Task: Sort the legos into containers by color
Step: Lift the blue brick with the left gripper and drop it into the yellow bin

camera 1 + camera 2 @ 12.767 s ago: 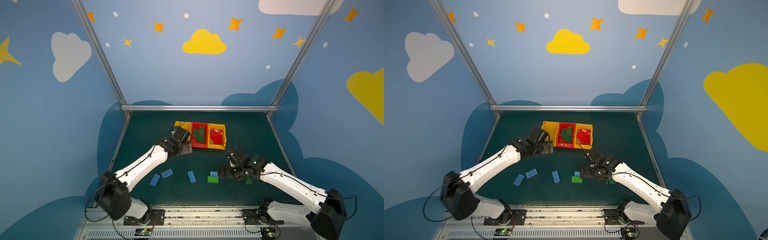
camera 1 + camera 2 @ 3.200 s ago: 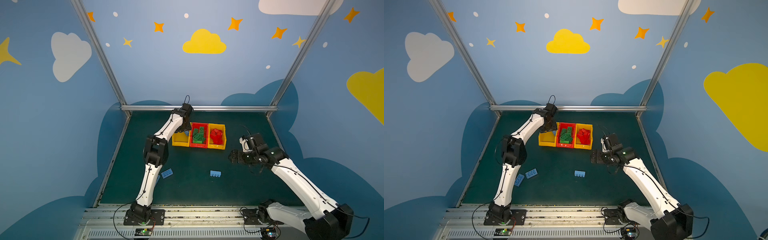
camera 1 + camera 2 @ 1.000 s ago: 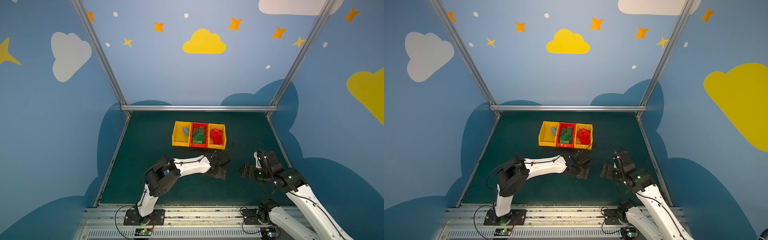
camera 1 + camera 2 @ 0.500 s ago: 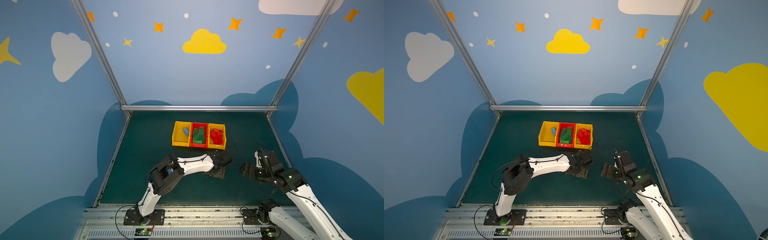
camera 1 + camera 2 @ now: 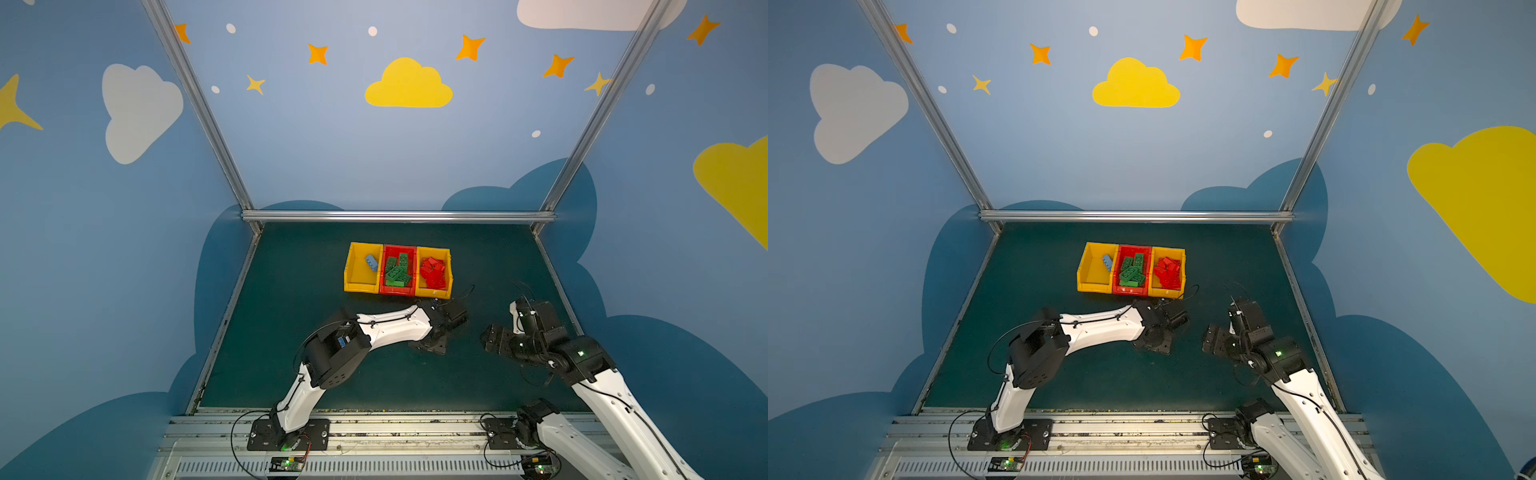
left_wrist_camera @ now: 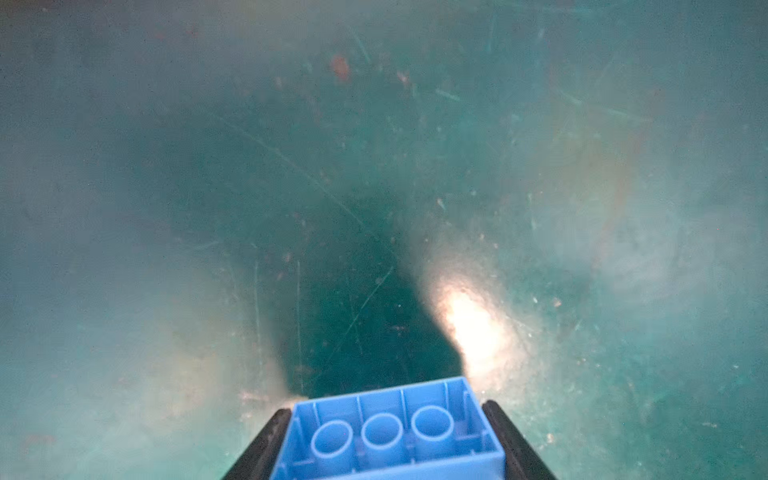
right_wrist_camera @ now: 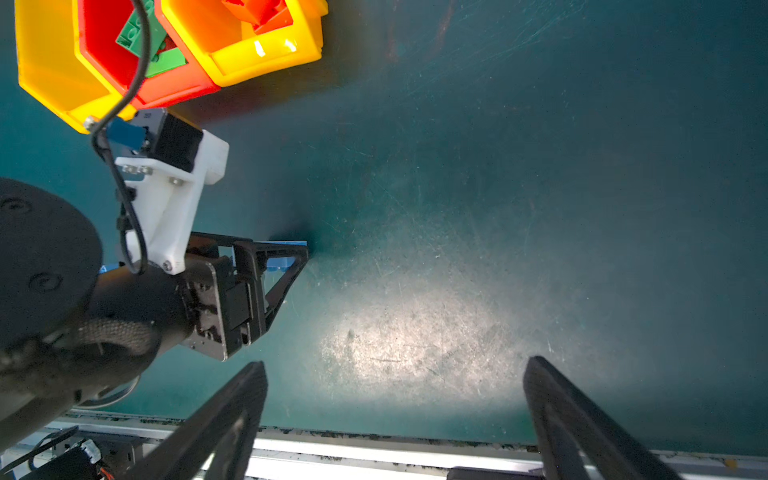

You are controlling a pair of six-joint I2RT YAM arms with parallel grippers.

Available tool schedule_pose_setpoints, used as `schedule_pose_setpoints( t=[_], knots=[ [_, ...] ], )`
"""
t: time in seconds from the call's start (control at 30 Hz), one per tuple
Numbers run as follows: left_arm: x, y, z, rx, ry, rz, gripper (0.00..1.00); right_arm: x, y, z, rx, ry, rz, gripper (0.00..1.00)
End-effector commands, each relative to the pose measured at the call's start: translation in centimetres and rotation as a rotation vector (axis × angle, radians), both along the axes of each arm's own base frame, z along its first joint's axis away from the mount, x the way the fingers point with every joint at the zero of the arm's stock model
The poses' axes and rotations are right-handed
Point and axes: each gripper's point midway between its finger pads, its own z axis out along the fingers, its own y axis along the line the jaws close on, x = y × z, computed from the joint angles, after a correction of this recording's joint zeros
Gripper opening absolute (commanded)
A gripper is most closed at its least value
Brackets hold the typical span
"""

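Note:
Three joined containers stand at the back middle: a yellow bin with one blue lego, a red bin with green legos, and a yellow bin with red legos. In front of them my left gripper points down at the table. It is shut on a light blue lego that lies underside up, a black finger against each short end. My right gripper hangs open and empty to the right of it.
The metal rail along the table's front edge lies in front of my right gripper. The left arm's forearm stretches across the front middle, and its cable loops near the right yellow bin. Frame posts and walls bound the table.
The left gripper's fingers have closed in on the blue lego at the same spot on the table, and that arm's elbow has shifted. The right arm has stayed still.

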Motion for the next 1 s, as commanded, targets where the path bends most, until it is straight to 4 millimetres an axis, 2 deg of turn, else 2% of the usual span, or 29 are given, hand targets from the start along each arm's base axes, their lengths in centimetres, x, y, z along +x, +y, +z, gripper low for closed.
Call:
schedule_pose_setpoints(
  t=[0.0, 0.1, 0.2, 0.27, 0.4, 0.53, 0.67, 0.73, 0.97],
  knots=[
    [0.5, 1.4, 0.4, 0.049, -0.001, 0.007, 0.47, 0.9, 0.4, 1.7, 0.014, -0.044, 0.014, 0.94],
    [1.5, 2.5, 2.1, 0.054, -0.031, 0.021, 0.46, 1.4, 1.1, 2.3, 0.037, -0.055, 0.032, 0.94],
    [3.6, 4.9, 4.8, 0.065, -0.094, 0.062, 0.47, 2.2, 2.0, 2.8, 0.057, -0.054, 0.064, 0.94],
    [5.6, 7.0, 6.7, 0.057, -0.133, 0.107, 0.47, 2.9, 2.6, 2.9, 0.06, -0.047, 0.079, 0.94],
    [11.1, 12.5, 10.1, 0.003, -0.194, 0.248, 0.48, 4.8, 3.9, 3.0, 0.07, -0.036, 0.105, 0.94],
    [16.0, 17.5, 11.9, -0.023, -0.243, 0.381, 0.49, 6.5, 5.2, 2.9, 0.081, -0.02, 0.13, 0.94],
    [20.0, 20.6, 11.3, -0.025, -0.237, 0.464, 0.51, 7.8, 6.0, 2.5, 0.073, 0.004, 0.157, 0.94],
    [21.7, 21.8, 10.2, -0.004, -0.223, 0.496, 0.51, 8.1, 6.2, 2.2, 0.067, 0.019, 0.165, 0.94],
    [25.3, 22.8, 7.7, 0.003, -0.194, 0.532, 0.54, 8.1, 5.8, 1.6, 0.042, 0.032, 0.153, 0.94]
  ],
)
